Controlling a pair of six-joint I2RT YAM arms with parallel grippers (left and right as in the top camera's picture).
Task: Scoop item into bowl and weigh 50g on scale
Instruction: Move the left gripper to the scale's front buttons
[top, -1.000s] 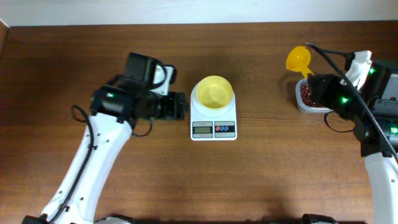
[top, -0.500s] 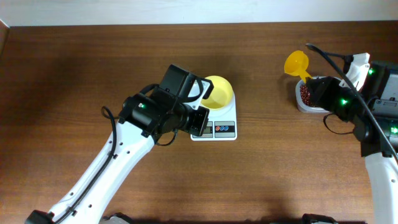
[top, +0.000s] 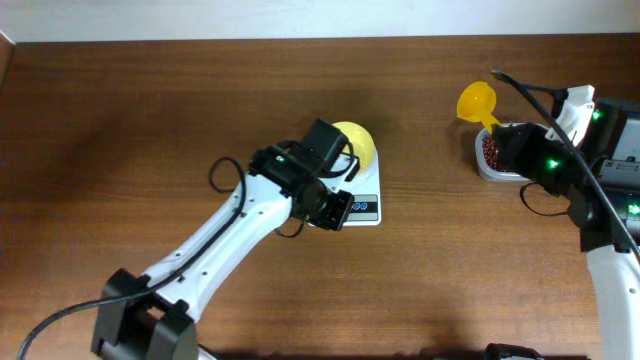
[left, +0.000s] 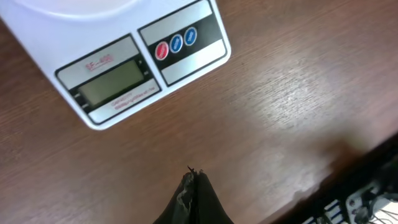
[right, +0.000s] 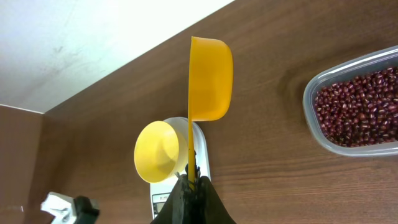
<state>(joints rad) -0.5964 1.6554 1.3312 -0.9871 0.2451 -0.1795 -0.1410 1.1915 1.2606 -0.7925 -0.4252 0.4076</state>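
Observation:
The white scale (top: 368, 207) stands mid-table with the pale yellow bowl (top: 360, 141) on it, both partly covered by my left arm. My left gripper (top: 336, 214) hovers over the scale's front, shut and empty. In the left wrist view its tips (left: 194, 174) sit above bare wood just in front of the scale (left: 112, 81), whose display is blank. My right gripper (right: 191, 177) is shut on the handle of a yellow scoop (right: 208, 78); no beans show in the scoop (top: 477, 100). The item, reddish-brown beans (right: 357, 109), fills a clear container (top: 495, 157) beside my right gripper (top: 512, 138).
The red and blue buttons (left: 176, 43) sit to the right of the grey display (left: 115, 84). A pale wall runs along the table's far edge (top: 300, 38). The bowl (right: 158, 152) and scale (right: 202, 155) also show in the right wrist view.
My left arm has swung right from beside the scale to over its front, and its jaws have closed on nothing. The right arm and scoop have barely shifted.

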